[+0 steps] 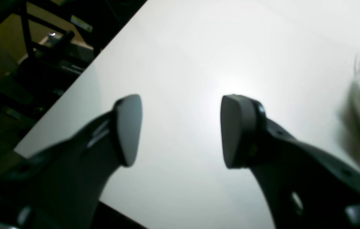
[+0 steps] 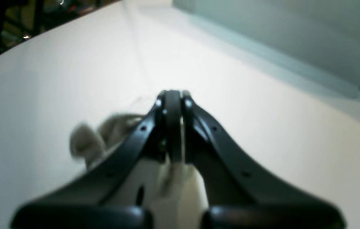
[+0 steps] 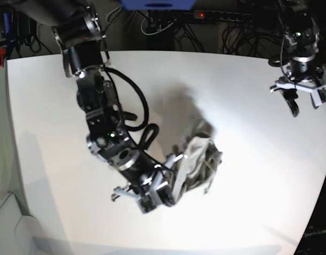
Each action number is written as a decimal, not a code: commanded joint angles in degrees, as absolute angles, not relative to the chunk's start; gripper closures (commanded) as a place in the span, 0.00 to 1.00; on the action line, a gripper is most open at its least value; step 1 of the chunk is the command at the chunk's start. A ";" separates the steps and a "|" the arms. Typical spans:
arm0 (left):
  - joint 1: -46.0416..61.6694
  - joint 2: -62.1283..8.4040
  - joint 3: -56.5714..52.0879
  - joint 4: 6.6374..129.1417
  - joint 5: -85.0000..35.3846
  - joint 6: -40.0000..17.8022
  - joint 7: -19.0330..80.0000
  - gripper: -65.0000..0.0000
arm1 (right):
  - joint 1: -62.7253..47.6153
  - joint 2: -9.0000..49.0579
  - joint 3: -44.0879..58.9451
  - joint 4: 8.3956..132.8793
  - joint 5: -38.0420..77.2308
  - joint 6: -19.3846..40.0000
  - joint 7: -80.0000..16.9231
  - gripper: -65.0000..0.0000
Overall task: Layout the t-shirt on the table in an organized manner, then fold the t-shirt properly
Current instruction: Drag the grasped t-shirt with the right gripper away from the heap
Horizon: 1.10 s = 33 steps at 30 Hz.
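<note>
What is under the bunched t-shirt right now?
The t-shirt hangs crumpled from the shut right tool, just above the bare white table. Its shadow shows; whatever its folds cover stays hidden.

Two black robot arms built of rounded metal segments with silver bands. The right arm (image 3: 99, 114) carries looping black cables and a small green light. Each tool has curved matte black fingers (image 2: 135, 140) dotted with small screws; the left tool (image 1: 180, 130) shows flat grey oval pads (image 1: 129, 128).
</note>
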State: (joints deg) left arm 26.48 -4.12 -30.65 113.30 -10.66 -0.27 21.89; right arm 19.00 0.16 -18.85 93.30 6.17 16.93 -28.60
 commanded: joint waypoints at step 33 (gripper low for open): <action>28.70 -6.90 -31.25 114.59 -10.42 -0.31 20.62 0.42 | 55.87 4.09 4.35 105.45 6.46 17.98 -37.93 1.00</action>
State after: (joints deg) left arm 28.69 -6.52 -31.07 113.40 -10.35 -0.25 22.09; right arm 53.67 4.01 4.27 105.16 6.35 16.91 -39.55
